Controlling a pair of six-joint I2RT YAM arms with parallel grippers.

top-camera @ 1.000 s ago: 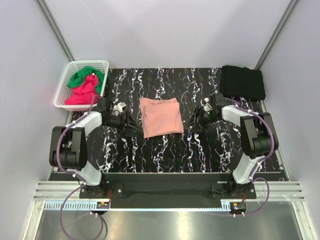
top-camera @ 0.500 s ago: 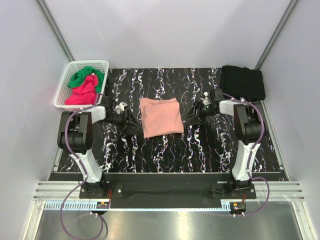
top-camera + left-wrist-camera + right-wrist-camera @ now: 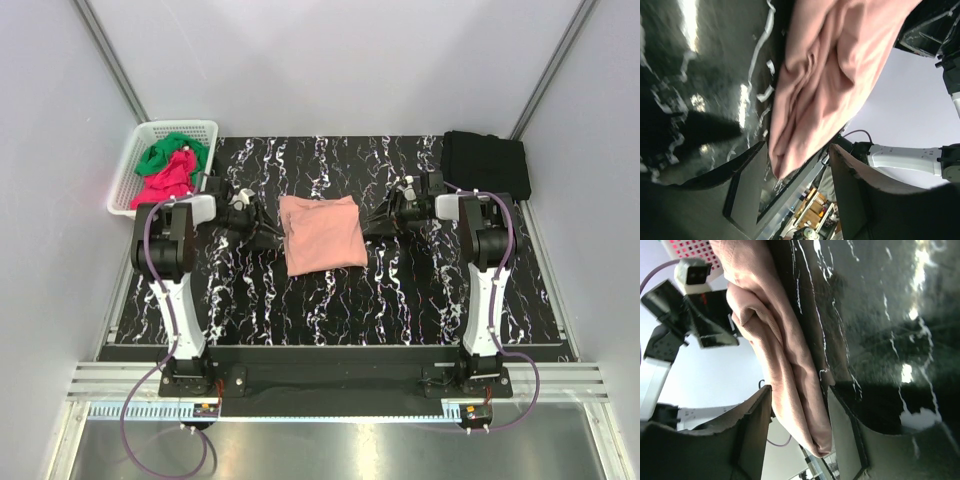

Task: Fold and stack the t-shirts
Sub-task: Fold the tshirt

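- You risk undoing the fold: if either gripper pinches only the upper layers of the pink shirt (image 3: pixel 320 233), the lower layers will likely sag open on a lift.
- Uneven lifting could twist the bundle or drag it across the table (image 3: pixel 330 300).
- The pink shirt lies folded mid-table; a black shirt (image 3: pixel 485 165) sits folded at the far right corner.
- The left gripper (image 3: pixel 264 231) sits low at the shirt's left edge and the right gripper (image 3: pixel 377 222) at its right edge, wrists turned inward, facing each other.
- Both sets of jaws stand spread around the shirt's edges, grasping nothing.
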